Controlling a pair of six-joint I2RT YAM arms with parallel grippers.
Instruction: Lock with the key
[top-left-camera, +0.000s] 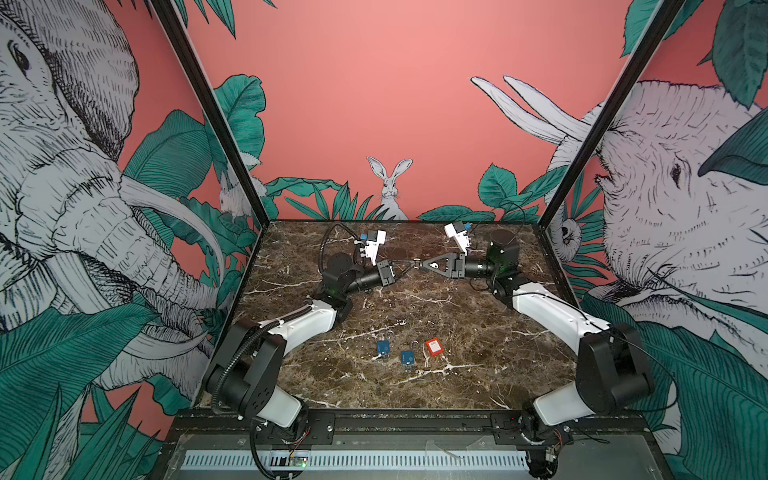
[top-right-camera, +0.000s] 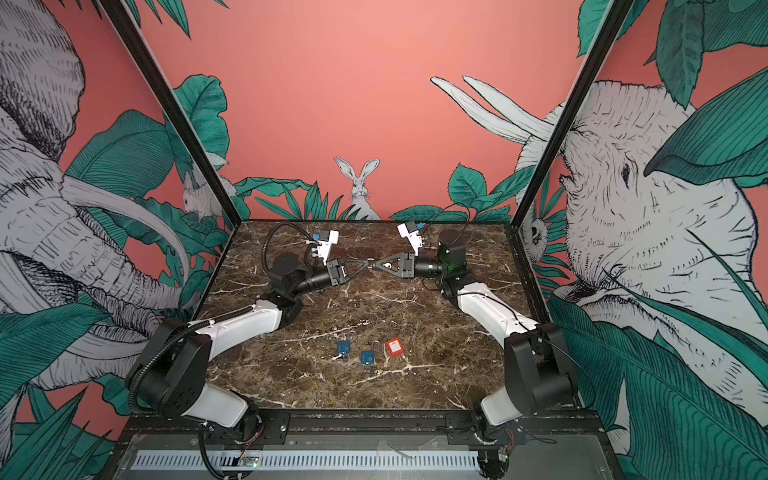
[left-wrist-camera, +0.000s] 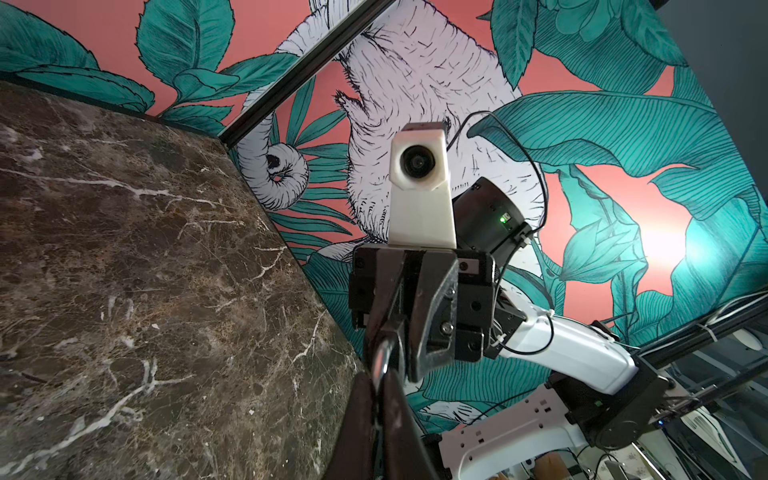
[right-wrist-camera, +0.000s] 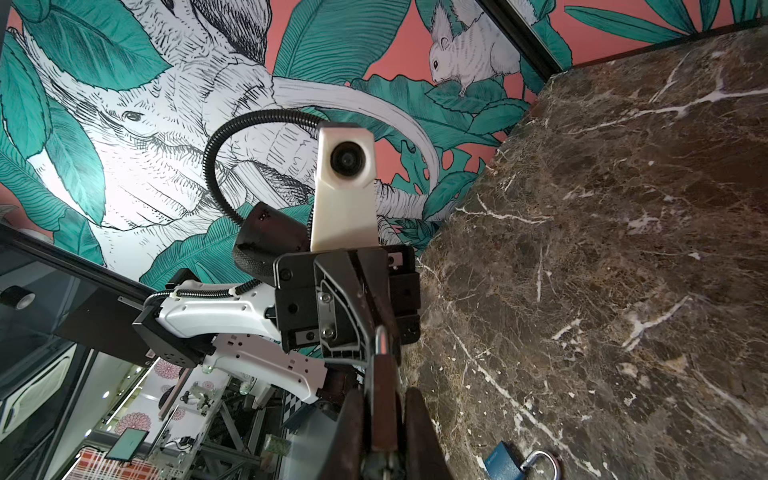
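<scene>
Reading left to right along the near middle of the marble table (top-left-camera: 374, 307), I see 3 padlocks in a loose row. Any marking on the left blue padlock (top-left-camera: 382, 348) and the middle blue padlock (top-left-camera: 407, 358) is too small to read. The red padlock (top-left-camera: 433, 346) carries a pale label with dark print that I cannot read either. In the right wrist view, 1 blue padlock with a silver shackle shows pale lettering, blurred beyond reading. I cannot tell which of the 2 it is.

All 3 bodies are small and squarish and lie flat. They sit near one another but apart.

Over the far half of the table the 2 arms meet tip to tip. The left gripper (top-left-camera: 411, 264) has its jaws fully together, pinching a small silver metal loop (left-wrist-camera: 381, 358). The right gripper (top-left-camera: 421, 264) faces it with jaws a little apart at the same loop. I cannot tell whether it also grips the loop or anything joined to it. I cannot make out a key as such.

Bare marble lies between the grippers and the padlocks, and on both sides of the row. The left elbow sits at the table's left edge, and the right forearm runs close along the right edge. Black frame posts stand at the 2 far corners.
</scene>
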